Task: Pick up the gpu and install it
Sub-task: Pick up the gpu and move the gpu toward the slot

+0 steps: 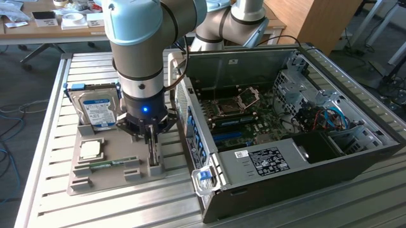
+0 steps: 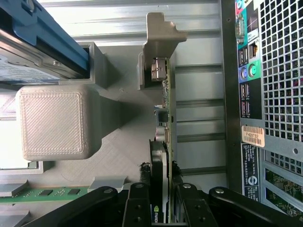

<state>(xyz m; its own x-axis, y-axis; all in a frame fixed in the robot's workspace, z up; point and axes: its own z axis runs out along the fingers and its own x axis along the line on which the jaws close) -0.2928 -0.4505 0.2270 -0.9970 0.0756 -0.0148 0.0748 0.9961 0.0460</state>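
Partly hidden gpu point(image 2: 166, 118) at end effector point(image 2: 163, 191)

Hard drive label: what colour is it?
The label is blue and white, clearest in the exterior view.

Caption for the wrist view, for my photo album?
Gripper around the graphics card, upright in its gray holder beside the computer case.

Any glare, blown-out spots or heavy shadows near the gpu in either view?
Exterior view: even daylight, no hard glare; the case interior is shaded, and a blue light glows on the wrist. Wrist view: a blown-out white patch beside the grey block, which throws a soft shadow toward the gpu; the gpu itself is evenly lit.
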